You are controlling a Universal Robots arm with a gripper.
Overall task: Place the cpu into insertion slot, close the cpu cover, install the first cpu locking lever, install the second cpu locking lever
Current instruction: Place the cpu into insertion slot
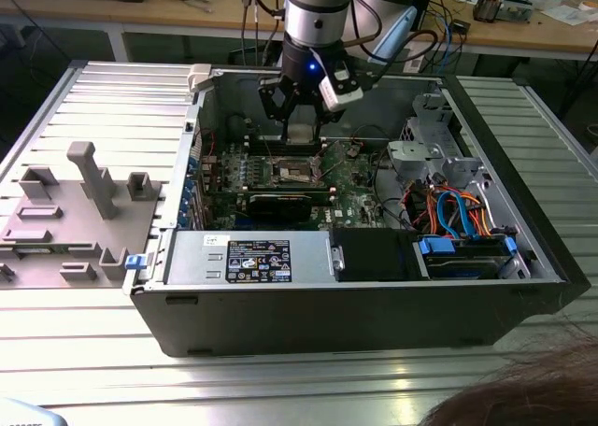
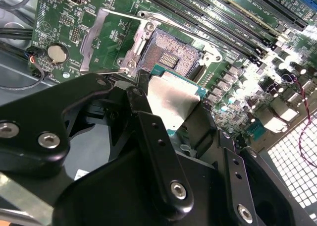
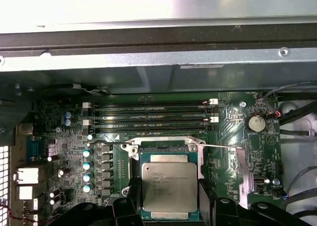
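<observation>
Slatted metal table (image 1: 280, 379) bears open case (image 1: 327, 319); inside, hand (image 1: 301, 125) grips cpu (image 3: 167, 189).

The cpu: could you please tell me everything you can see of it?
The cpu is a small flat square chip with a dull silvery-tan metal top, faintly printed, and a thin green rim. The gripper holds it top up by two opposite edges between black fingers. In the second wrist view it hangs over one edge of the open socket, whose contacts lie bare, so it looks not yet seated. The cover is swung open, apart from it.
</observation>
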